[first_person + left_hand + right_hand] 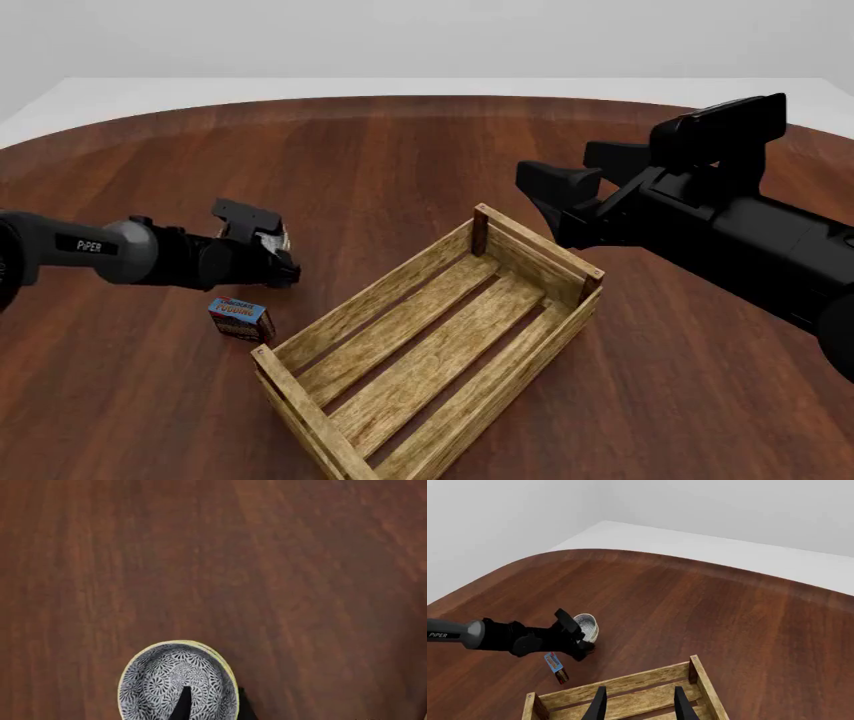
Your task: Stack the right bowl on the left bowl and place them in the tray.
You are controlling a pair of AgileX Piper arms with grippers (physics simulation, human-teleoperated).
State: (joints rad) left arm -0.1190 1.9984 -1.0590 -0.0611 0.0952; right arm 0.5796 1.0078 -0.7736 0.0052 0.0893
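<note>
left gripper (212, 707): closed on the rim of a bowl (177, 681), one dark finger inside the patterned interior, the other outside the wall.
bowl: blue-grey patterned inside, pale rim; in the front view only a sliver shows past the left gripper (279, 262), toward the left edge of the table (400, 150); whether one bowl or two nested, cannot tell; whether resting on the wood or lifted, cannot tell.
right gripper (637, 702): fingers spread apart, holding nothing, touching nothing, raised above the far end of the tray (627, 687).
tray: light-wood slatted crate (441, 350) lying diagonally from the near edge of the table toward its middle.
small box (242, 319): blue and red, on the table between the left gripper and the tray's near-left corner, apart from both.
</note>
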